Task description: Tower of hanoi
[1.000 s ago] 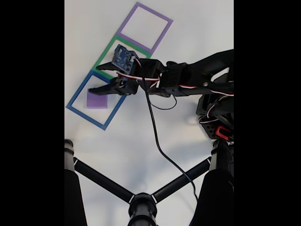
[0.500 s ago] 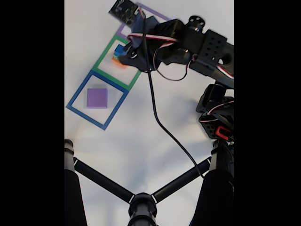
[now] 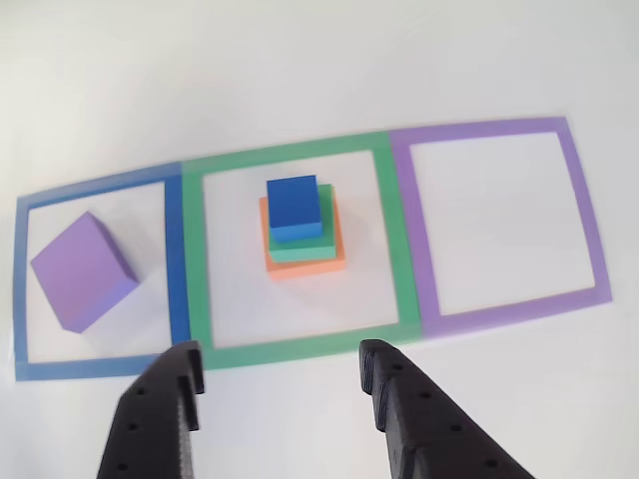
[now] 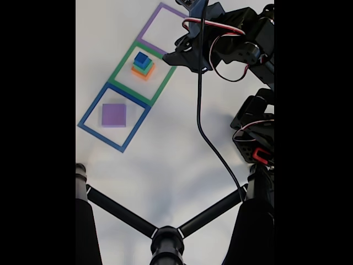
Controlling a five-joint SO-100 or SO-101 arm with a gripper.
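Note:
The purple block (image 3: 82, 269) lies alone inside the blue tape outline (image 3: 175, 249); the fixed view shows the same purple block (image 4: 113, 115). Inside the green tape outline (image 3: 394, 230) the orange block (image 3: 310, 264) carries the green block (image 3: 331, 220), and the blue block (image 3: 293, 205) tops the stack (image 4: 143, 65). My gripper (image 3: 280, 351) hovers open and empty on the near side of the stack, one finger (image 3: 160, 419) on each side. In the fixed view the gripper (image 4: 175, 55) hangs to the right of the stack, apart from it.
The purple tape outline (image 3: 499, 130) holds nothing. In the fixed view a black stand with spread legs (image 4: 165, 237) fills the bottom, the arm's base (image 4: 253, 132) sits at the right, and a black cable (image 4: 207, 138) trails across the white table.
The arm has swung from above the purple block in the blue outline, past the green outline, up and to the right. The three-block stack is now uncovered.

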